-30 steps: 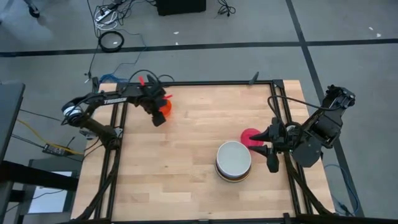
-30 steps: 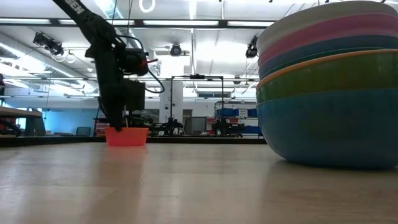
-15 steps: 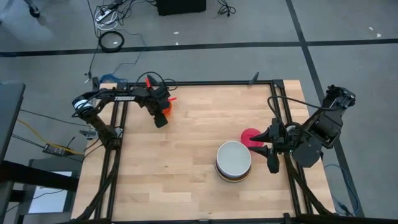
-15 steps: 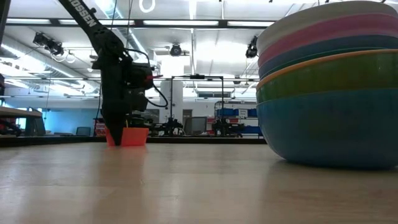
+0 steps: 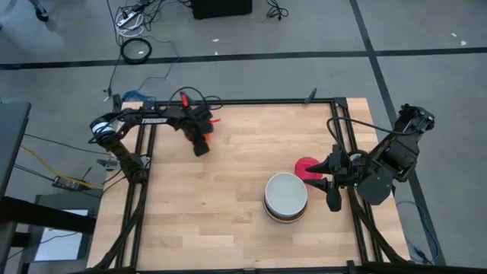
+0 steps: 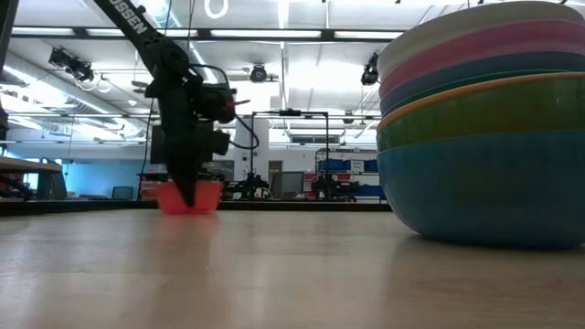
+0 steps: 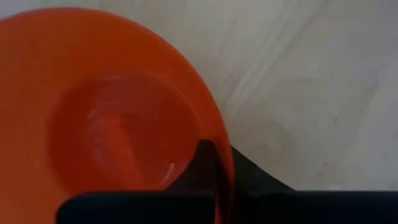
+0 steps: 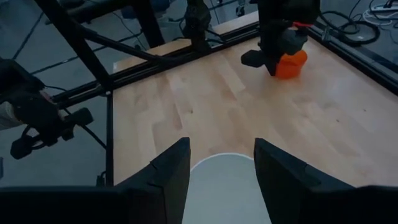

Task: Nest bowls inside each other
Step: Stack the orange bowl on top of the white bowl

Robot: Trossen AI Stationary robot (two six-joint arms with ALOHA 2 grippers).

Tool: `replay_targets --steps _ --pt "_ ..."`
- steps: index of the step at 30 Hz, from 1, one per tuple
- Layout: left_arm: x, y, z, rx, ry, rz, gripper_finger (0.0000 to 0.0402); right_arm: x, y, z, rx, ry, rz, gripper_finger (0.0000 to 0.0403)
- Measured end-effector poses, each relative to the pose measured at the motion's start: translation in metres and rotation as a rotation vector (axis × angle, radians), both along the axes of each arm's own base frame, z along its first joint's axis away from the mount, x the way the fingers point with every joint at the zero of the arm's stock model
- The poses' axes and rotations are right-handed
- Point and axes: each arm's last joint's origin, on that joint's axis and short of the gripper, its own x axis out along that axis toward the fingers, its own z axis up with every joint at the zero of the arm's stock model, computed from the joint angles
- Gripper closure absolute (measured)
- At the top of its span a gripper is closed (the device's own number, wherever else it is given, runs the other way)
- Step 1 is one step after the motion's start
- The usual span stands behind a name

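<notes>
A small orange-red bowl (image 5: 205,129) stands on its base at the table's far left. My left gripper (image 5: 201,144) points down at it and is shut on its rim. It shows as well in the low view: bowl (image 6: 207,197), left gripper (image 6: 190,194). A stack of nested bowls (image 5: 286,197), white on top, sits at the near right. A small magenta bowl (image 5: 306,166) lies just beyond the stack. My right gripper (image 8: 221,168) hovers part open to the right of the stack's white bowl (image 8: 227,186) and holds nothing. My left gripper pinches the orange-red bowl's rim (image 7: 219,163) on the side toward the table's near edge. One finger (image 7: 200,169) is inside the bowl and the other (image 7: 250,182) outside. The fingers come from above, pointing steeply down. The bowl sits upright with its base on the table.
Black frame rails (image 5: 144,190) run along the table's left and right sides and its far edge. Bare wood (image 5: 228,183) lies between the orange-red bowl and the stack. In the low view the stack (image 6: 484,128) fills the right of the picture.
My left gripper has sunk a little and shifted toward the table's right, over the orange-red bowl, and has shut on its rim. The bowl stays on the table. My right arm has kept still.
</notes>
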Motion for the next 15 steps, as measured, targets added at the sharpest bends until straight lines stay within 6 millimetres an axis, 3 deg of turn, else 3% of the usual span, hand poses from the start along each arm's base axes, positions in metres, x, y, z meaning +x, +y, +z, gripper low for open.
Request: replay_targets --steps 9,15 --pt "0.027 -0.017 0.019 0.004 -0.065 -0.069 0.0398 0.0 0.0 -0.001 -0.006 0.008 -0.001 0.0241" --pt "0.057 -0.043 0.057 0.118 -0.143 -0.174 0.0398 -0.002 -0.002 -0.003 -0.008 0.032 -0.017 0.025"
